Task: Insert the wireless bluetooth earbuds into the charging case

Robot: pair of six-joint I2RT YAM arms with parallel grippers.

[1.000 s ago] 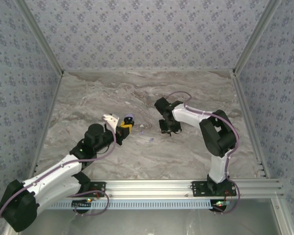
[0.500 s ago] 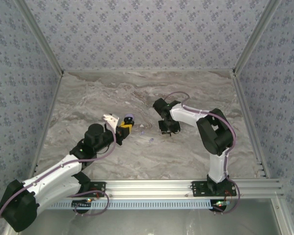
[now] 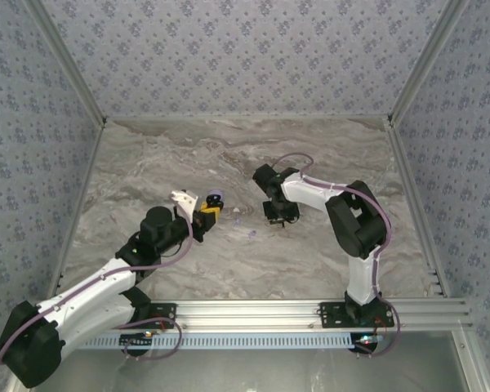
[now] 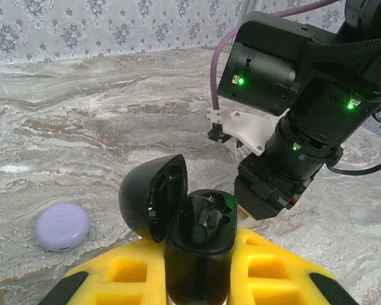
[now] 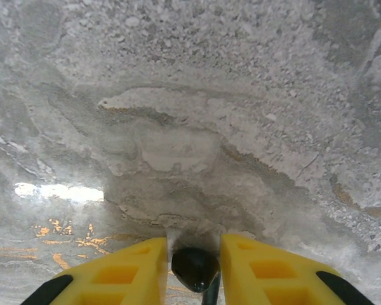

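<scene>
The left hand [image 4: 200, 254] is clamped on the black charging case [image 4: 193, 270] at the bottom centre of the left wrist view. It holds the case upright with its lid [image 4: 149, 200] swung open. One black bud [image 4: 203, 219] looks seated in a well, though the dark interior makes this hard to confirm. The right hand [image 5: 193, 246] has its fingers drawn nearly together on the other black earbud [image 5: 195, 268], at the bottom centre of its own view, low over the tabletop [image 5: 178, 95].

I judge the task under halfway. This bud has yet to reach the case. Two tiny pale specks [image 3: 249, 234] mid-frame in the top view are probably the purple buds, and they lie loose. The purple case [image 4: 62, 227], at lower left, is closed.
</scene>
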